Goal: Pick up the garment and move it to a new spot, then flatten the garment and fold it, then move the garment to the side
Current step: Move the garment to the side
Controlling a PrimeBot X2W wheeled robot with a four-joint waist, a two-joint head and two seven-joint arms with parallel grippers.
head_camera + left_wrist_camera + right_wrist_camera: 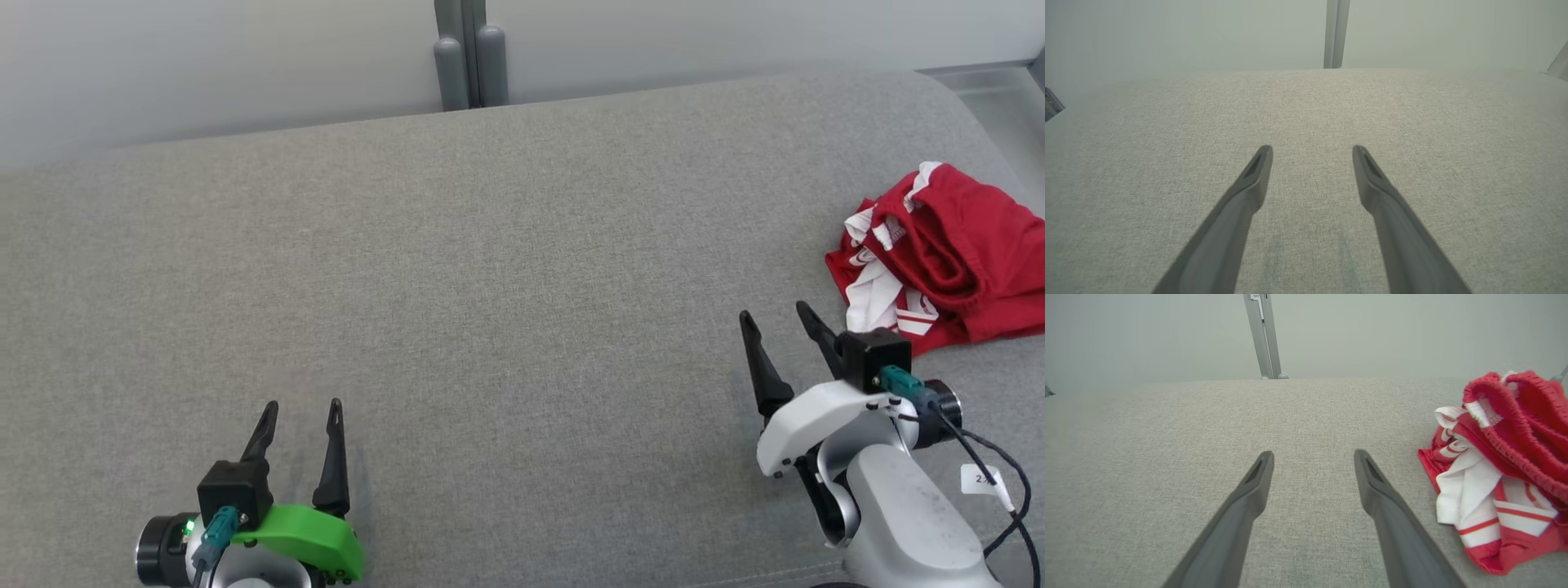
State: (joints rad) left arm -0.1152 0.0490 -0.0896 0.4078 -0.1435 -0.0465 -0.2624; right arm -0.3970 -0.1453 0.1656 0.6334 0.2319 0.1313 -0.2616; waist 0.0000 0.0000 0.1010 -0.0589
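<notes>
Head view: garment (947,253), red with white striped panels, lay bunched in a loose heap at the far right of the grey padded surface (506,269), neither flat nor squarely folded. Right gripper (774,310) sat just beside the heap on its near-left side, fingers spread wide and holding nothing, with no contact visible. Left gripper (302,404) was well apart at lower left, also spread wide and empty, over bare fabric. A grey post (471,57) stood behind the surface. Left wrist view: both fingers of the left gripper (1312,149) splayed over plain grey weave, nothing between them. Right wrist view: right gripper (1313,454) wide apart and empty, and the garment (1502,473) lay off to the right of its fingers, not between them. A ribbed elastic waistband (1515,441) arched up over the top of the heap, and a white panel (1470,486) draped towards the gripper. Handling judgement: light, limp, thin knit, probably somewhat slick; it would sag and trail when lifted, and a single layer could slide out. The raised waistband looked the firmest hold, being thick, stiffer and clear of the surface; a pinch there with fingers closing across the band seemed safest.
</notes>
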